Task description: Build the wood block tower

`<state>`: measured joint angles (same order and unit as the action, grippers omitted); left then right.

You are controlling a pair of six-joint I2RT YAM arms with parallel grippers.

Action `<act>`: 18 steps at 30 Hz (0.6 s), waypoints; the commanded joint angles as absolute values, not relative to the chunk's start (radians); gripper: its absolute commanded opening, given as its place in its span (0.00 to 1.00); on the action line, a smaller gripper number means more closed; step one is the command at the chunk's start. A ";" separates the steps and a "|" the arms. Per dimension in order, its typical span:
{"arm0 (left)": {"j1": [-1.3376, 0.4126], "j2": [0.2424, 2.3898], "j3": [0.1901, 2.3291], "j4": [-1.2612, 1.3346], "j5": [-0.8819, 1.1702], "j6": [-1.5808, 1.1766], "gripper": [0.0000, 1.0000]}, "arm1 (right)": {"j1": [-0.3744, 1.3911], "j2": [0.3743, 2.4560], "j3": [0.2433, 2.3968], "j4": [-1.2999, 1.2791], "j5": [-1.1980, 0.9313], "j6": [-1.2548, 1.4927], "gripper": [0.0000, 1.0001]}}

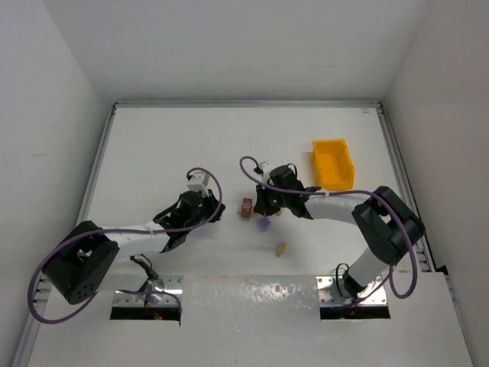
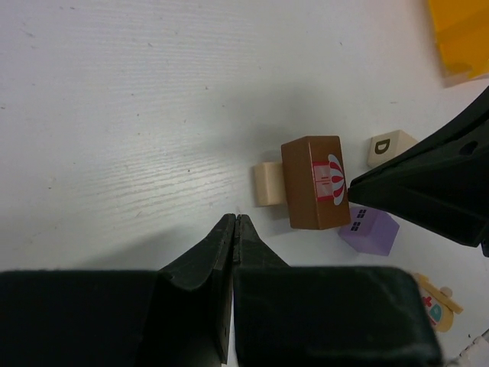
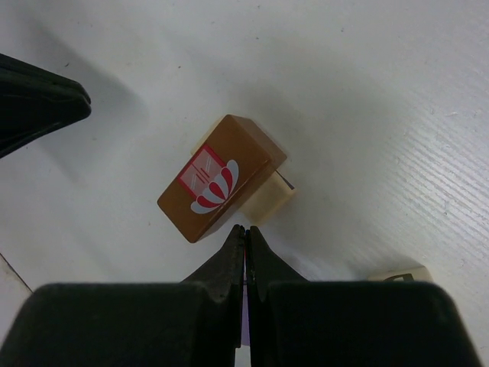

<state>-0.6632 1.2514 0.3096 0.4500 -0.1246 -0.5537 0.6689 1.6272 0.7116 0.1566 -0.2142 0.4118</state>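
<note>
Wood block tower (image 1: 246, 208): barely begun; a brown block (image 3: 221, 176) lay over a pale tan block (image 3: 271, 200) near the middle of the bench (image 1: 153, 145), between the two arms.
Brown block detail: oblong, with a red-and-white print on its upper face. It overlapped the pale tan block and seemed to rest on it, but whether it sat flat or tilted could not be told.
Purple block (image 2: 370, 230): loose on the bench, just beside the brown block, not stacked.
Lettered block (image 2: 388, 147): pale, marked D, loose on the bench near the brown block.
Small tan piece (image 1: 281, 248): alone, apart from the cluster, nearer the arm bases.
Left fingers (image 2: 225, 237): pressed together with nothing between them, low over the bench and just short of the pale tan block.
Right fingers (image 3: 238, 241): pressed together and empty, with the tips close to the brown block's edge on the opposite side.
Yellow bin (image 1: 333, 163): well apart, beyond the right arm.
Done: at most one block set on another.
Left: the purple block, the lettered block and the small tan piece all looked unstacked, so most of the building remained.
Next move, as judged: one pair of fingers would have to part before picking up a loose block.
</note>
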 commanded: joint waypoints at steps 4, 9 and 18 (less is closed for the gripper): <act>-0.706 1.316 0.360 0.537 -0.155 -0.534 0.00 | 0.664 1.618 0.700 0.190 -0.239 0.399 0.00; -0.718 1.361 0.373 0.552 -0.152 -0.535 0.00 | 0.664 1.635 0.686 0.198 -0.264 0.408 0.00; -0.747 1.425 0.406 0.555 -0.170 -0.528 0.00 | 0.664 1.667 0.690 0.224 -0.282 0.410 0.00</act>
<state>-0.7361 1.4109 0.3676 0.4984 -0.1551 -0.5426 0.6682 1.6611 0.6865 0.1581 -0.2615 0.4114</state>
